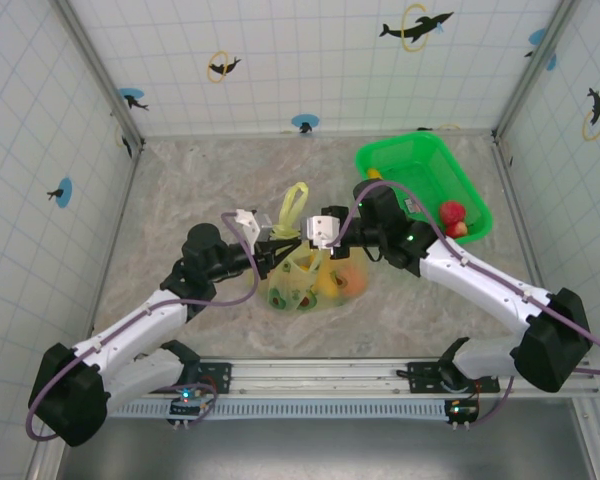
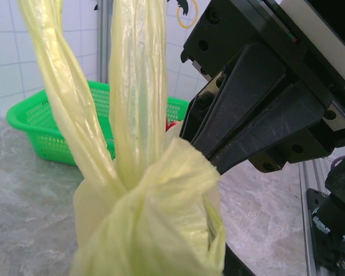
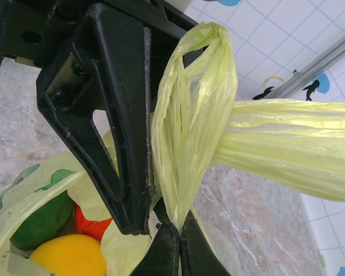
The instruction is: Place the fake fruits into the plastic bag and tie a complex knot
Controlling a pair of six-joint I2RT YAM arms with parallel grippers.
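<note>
The plastic bag sits mid-table between the arms, the fake fruits inside it. Just above, the right gripper is pinched tight on a strip of its handle. One finger of the left gripper lies against the handle loop; whether it grips, I cannot tell

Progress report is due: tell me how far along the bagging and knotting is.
Done: several fake fruits sit inside the plastic bag. In hand: the right tool is shut on a handle strip, the left tool against it. Remaining: what looks like a red fruit lies in the green tray; no finished knot visible.
</note>
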